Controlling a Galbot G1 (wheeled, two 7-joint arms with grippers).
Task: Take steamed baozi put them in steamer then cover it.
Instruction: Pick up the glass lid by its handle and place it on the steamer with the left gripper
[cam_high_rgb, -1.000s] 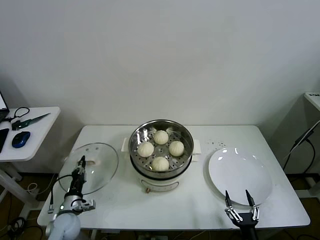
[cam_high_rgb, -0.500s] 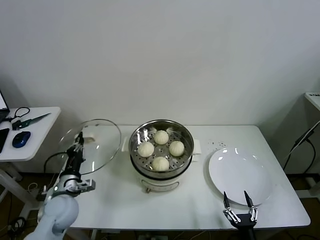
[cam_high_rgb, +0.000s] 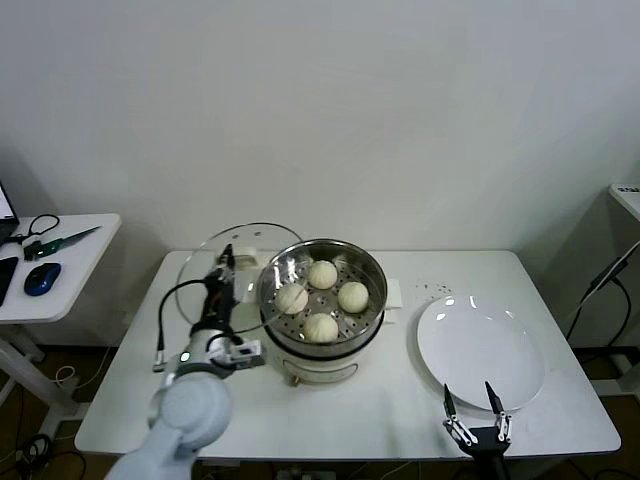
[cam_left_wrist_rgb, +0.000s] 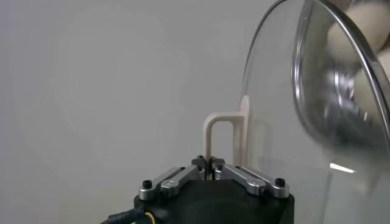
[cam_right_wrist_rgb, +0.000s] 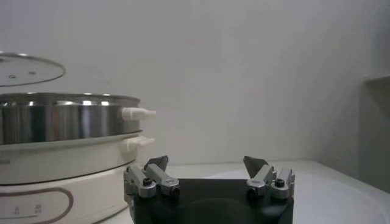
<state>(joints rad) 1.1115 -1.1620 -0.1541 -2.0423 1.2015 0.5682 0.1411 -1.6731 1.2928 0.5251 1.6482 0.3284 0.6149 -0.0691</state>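
Several cream-white baozi (cam_high_rgb: 322, 298) lie on the perforated tray inside the steel steamer (cam_high_rgb: 374, 299) at the table's middle. My left gripper (cam_high_rgb: 222, 272) is shut on the white handle (cam_left_wrist_rgb: 223, 135) of the clear glass cover (cam_high_rgb: 205, 270), holding it raised and tilted just left of the steamer, its rim overlapping the steamer's left edge. The cover's glass (cam_left_wrist_rgb: 329, 91) fills one side of the left wrist view. My right gripper (cam_high_rgb: 468, 404) is open and empty at the table's front right; the right wrist view shows the steamer (cam_right_wrist_rgb: 61, 119) and the raised cover (cam_right_wrist_rgb: 27, 67) farther off.
An empty flat white plate (cam_high_rgb: 480, 350) lies on the right of the white table (cam_high_rgb: 400, 410). A side table (cam_high_rgb: 60, 270) at the far left carries a mouse, scissors and cables. A white wall stands behind.
My left gripper has lifted the cover off the table's left side and carried it up and right to the steamer's left edge. The right gripper has barely moved.
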